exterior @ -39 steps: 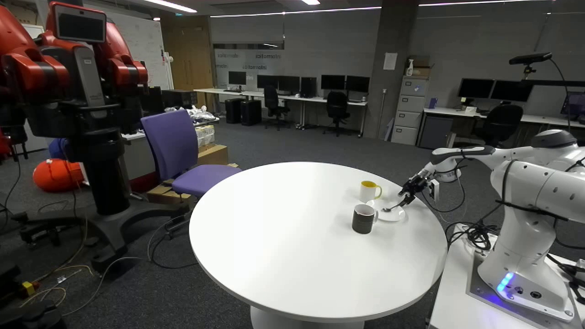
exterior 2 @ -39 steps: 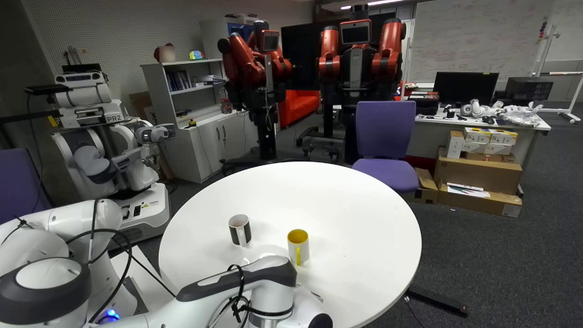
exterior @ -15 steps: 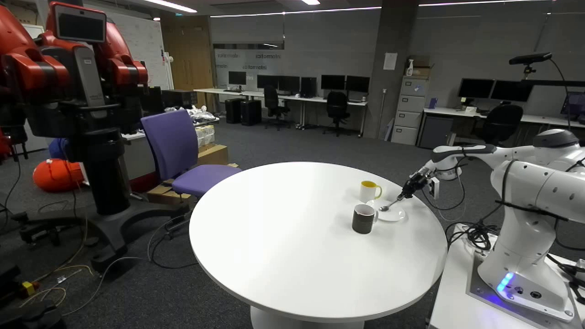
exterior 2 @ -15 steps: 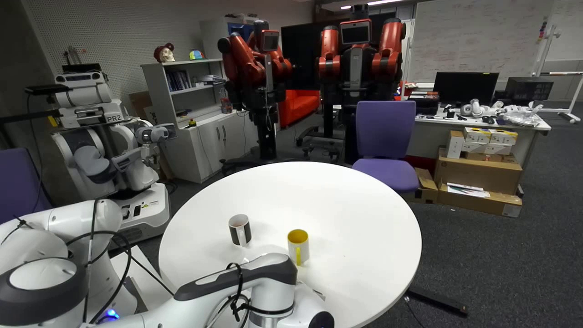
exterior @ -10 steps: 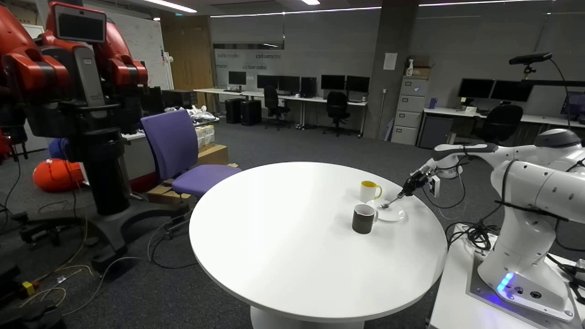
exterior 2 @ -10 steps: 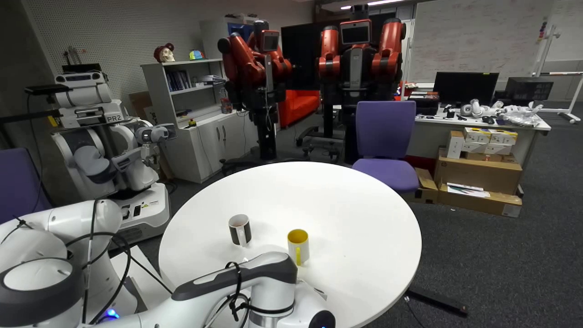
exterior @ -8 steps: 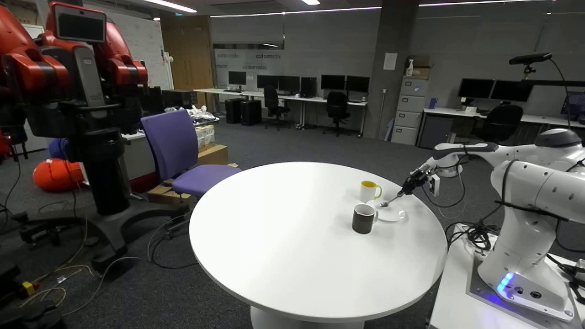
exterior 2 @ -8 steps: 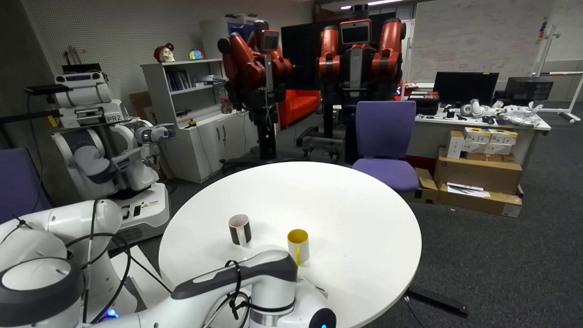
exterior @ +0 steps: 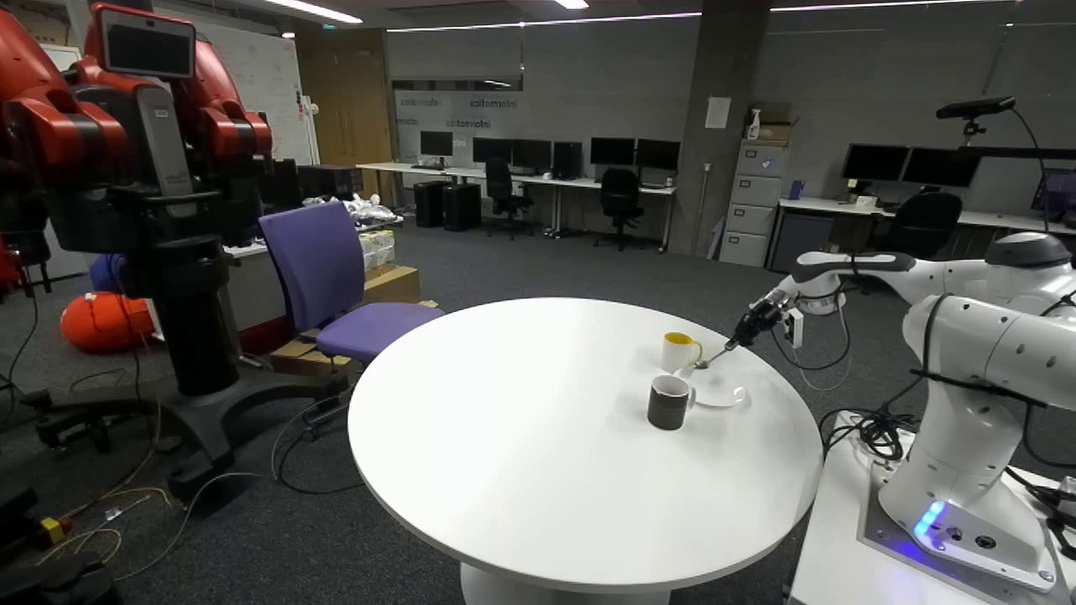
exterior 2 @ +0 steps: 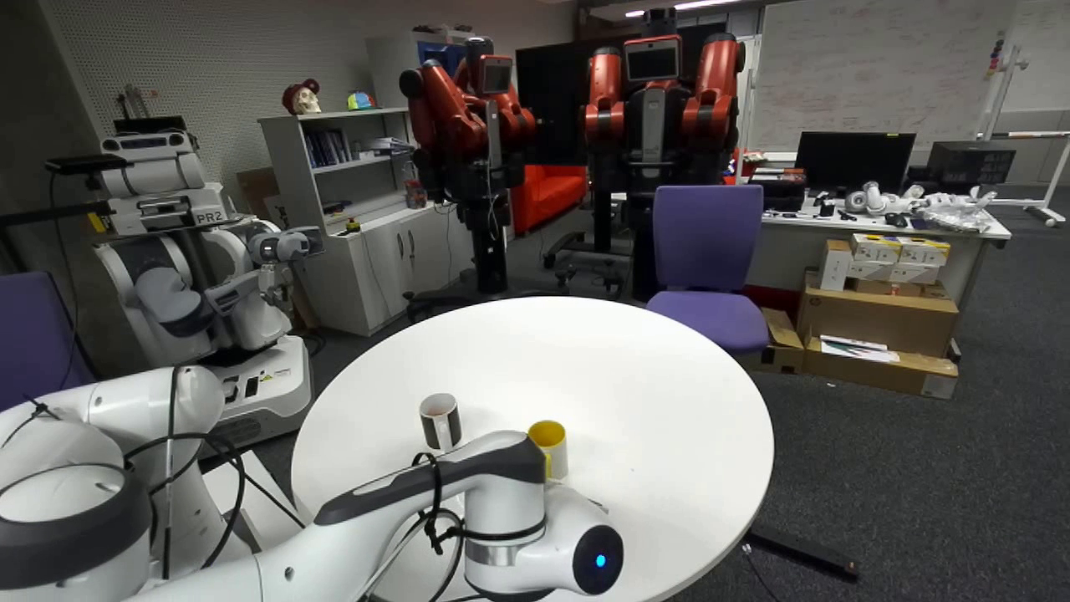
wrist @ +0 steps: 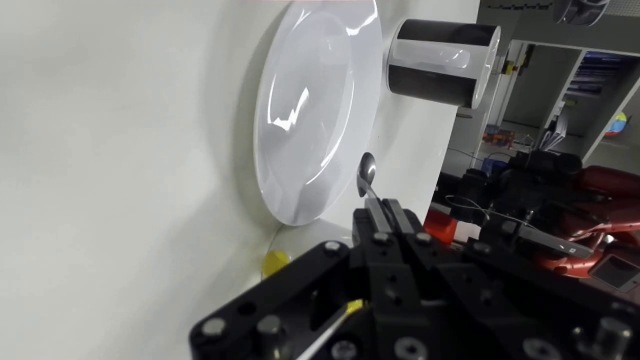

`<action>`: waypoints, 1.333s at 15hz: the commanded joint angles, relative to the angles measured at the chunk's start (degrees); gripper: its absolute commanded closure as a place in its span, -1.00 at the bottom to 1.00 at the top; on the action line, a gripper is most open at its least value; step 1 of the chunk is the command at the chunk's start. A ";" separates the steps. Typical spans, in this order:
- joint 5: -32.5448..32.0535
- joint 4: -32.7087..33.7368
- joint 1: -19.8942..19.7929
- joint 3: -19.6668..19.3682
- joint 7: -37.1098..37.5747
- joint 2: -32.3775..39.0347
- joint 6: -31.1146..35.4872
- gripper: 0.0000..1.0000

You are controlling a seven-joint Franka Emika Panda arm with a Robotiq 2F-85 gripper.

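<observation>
Spoon (wrist: pixel 367 170) partly hidden within hand (wrist: pixel 383 202)

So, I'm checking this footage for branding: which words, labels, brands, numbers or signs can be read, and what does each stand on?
"PR2": on the white robot in the background.
"informatics": mirrored, repeated on the glass wall.
Too small or blurred: print on the cardboard boxes, whiteboard writing, the posted sheet.
No readable text: spoon, plate, black-and-white mug, yellow-lined mug.

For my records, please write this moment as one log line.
gripper: holding spoon | spoon: tilted | plate : on table | dark mug, yellow-handled mug: upright, near plate
</observation>
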 commanded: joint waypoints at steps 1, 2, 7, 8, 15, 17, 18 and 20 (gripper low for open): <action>-1.89 -2.07 0.77 1.72 4.12 3.26 1.52 0.99; -2.41 -2.22 1.08 2.04 4.89 3.82 1.57 0.99; -5.31 -3.30 2.63 3.70 9.07 7.51 1.95 0.99; -5.83 -3.89 2.80 4.17 10.21 8.78 2.13 0.99; -6.49 -7.70 2.68 8.51 13.49 17.04 1.44 0.99; -6.36 -8.83 2.51 9.81 13.41 19.40 1.65 0.99; -6.24 -9.51 2.29 10.63 13.24 20.57 1.77 0.99; -5.97 -10.71 1.95 12.12 12.81 22.81 1.86 0.99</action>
